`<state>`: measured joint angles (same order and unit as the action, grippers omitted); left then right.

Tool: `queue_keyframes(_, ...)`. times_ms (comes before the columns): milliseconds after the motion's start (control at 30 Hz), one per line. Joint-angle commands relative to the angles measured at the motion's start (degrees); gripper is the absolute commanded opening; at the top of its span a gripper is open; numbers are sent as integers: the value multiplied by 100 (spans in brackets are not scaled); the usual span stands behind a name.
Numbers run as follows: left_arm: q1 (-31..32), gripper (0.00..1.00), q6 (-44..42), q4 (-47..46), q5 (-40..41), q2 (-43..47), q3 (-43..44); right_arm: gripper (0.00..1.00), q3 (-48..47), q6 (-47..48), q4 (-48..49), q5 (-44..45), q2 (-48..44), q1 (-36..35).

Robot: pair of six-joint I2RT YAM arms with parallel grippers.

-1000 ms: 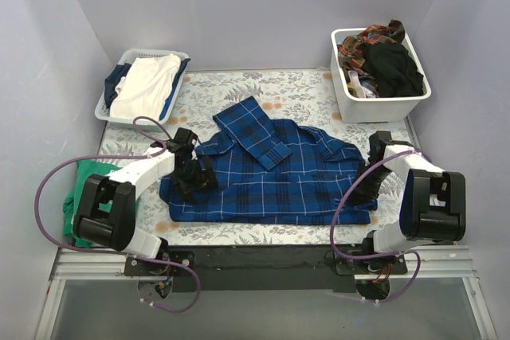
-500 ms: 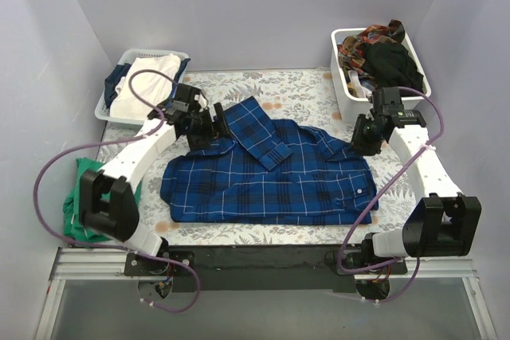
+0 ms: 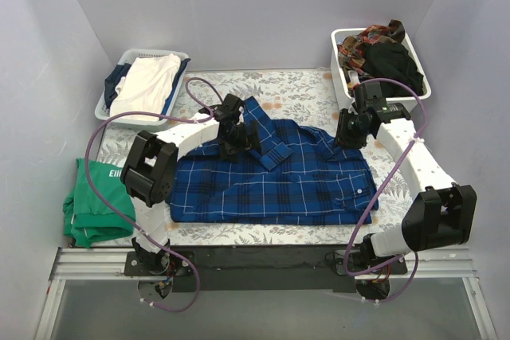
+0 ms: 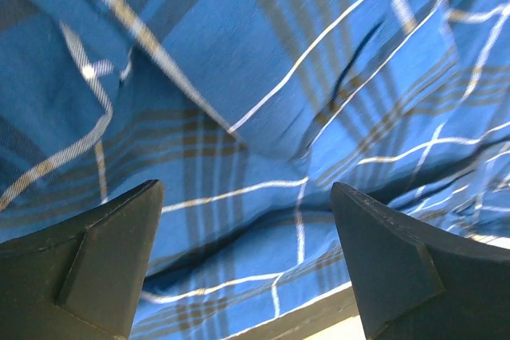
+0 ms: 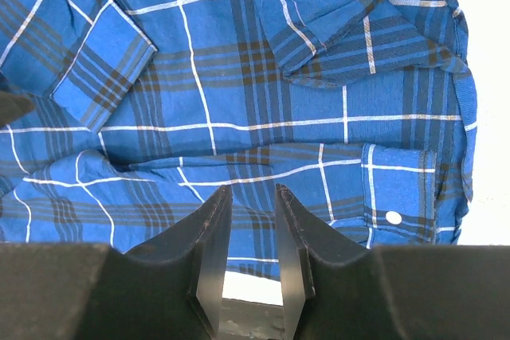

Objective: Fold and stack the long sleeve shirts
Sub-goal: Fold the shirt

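I'm seeing the blue plaid shirt [image 3: 271, 185] lying flat at mid-table, its long axis running left to right. Behind its near edge, the left gripper [image 3: 239, 141] is hanging over the folded-in sleeve [image 3: 267, 139] at the far left with jaws wide apart and empty. The right gripper [image 3: 348, 134] is hovering over the far-right corner, fingers narrowly apart and clamping nothing. A second ago both were sitting low at the shirt's side edges; now each is reaching over its own end.
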<state>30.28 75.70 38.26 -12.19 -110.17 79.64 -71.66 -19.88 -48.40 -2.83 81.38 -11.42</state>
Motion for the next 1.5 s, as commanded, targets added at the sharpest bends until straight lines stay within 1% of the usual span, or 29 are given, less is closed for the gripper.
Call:
queue_keyframes(0,21,87,348,-416,5,101,228,36,108,-69,191,46,-175,-36)
queue_keyframes(167,101,87,568,-530,67,-83,359,36,301,-78,217,90,-255,-36)
queue_keyframes(267,127,84,709,-556,242,-250,369,36,354,-78,243,90,-281,-27)
queue_keyframes(400,118,68,788,-767,374,-434,412,35,372,-78,252,98,-307,-27)
queue_keyframes(467,118,63,780,-759,418,-575,526,35,381,-78,261,98,-316,-27)
queue_keyframes(500,118,58,762,-706,436,-637,648,35,381,-78,252,107,-307,-36)
queue_keyframes(533,118,46,753,-645,445,-707,693,34,389,-78,252,116,-325,-36)
queue_keyframes(567,127,41,762,-618,480,-708,720,35,398,-78,252,125,-342,-27)
queue_keyframes(600,118,32,753,-618,515,-682,729,35,398,-78,261,125,-334,-36)
queue_keyframes(633,118,15,736,-609,533,-620,755,34,390,-78,252,134,-351,-36)
queue_keyframes(700,118,0,674,-496,716,-593,912,34,398,-95,252,142,-360,-36)
queue_keyframes(733,118,0,570,-251,813,-593,1253,34,398,-104,244,142,-360,-36)
queue_keyframes(800,118,0,455,5,1067,-620,1658,34,416,-95,244,151,-369,-36)
queue_keyframes(833,110,0,350,232,1139,-637,2052,34,416,-104,244,160,-369,-27)
queue_keyframes(900,83,0,270,409,1454,-646,2493,34,416,-95,252,169,-360,-36)
queue_keyframes(933,-4,0,226,541,1482,-646,2687,34,424,-95,252,177,-343,-36)
queue_keyframes(967,-66,0,191,594,1491,-672,3106,34,416,-86,252,186,-325,-36)
queue_keyframes(1100,-540,0,191,744,1228,-970,4128,34,416,-69,279,178,-229,-36)
queue_keyframes(1133,-741,0,191,762,879,-1041,4295,34,416,-60,287,169,-220,-27)
queue_keyframes(1167,-821,0,182,736,771,-1137,4523,34,433,-60,305,151,-202,-27)
queue_keyframes(1267,-1112,0,260,499,402,-1305,4421,33,460,-34,366,116,-141,-36)
queue_keyframes(1300,-1156,0,287,429,332,-1323,4237,33,486,-16,384,116,-123,-36)
queue_keyframes(1400,-1270,0,349,-185,226,-1288,3746,33,530,-7,410,107,-88,-36)
queue_keyframes(1467,-1323,0,375,-362,278,-1235,3673,33,547,10,428,107,-61,-36)
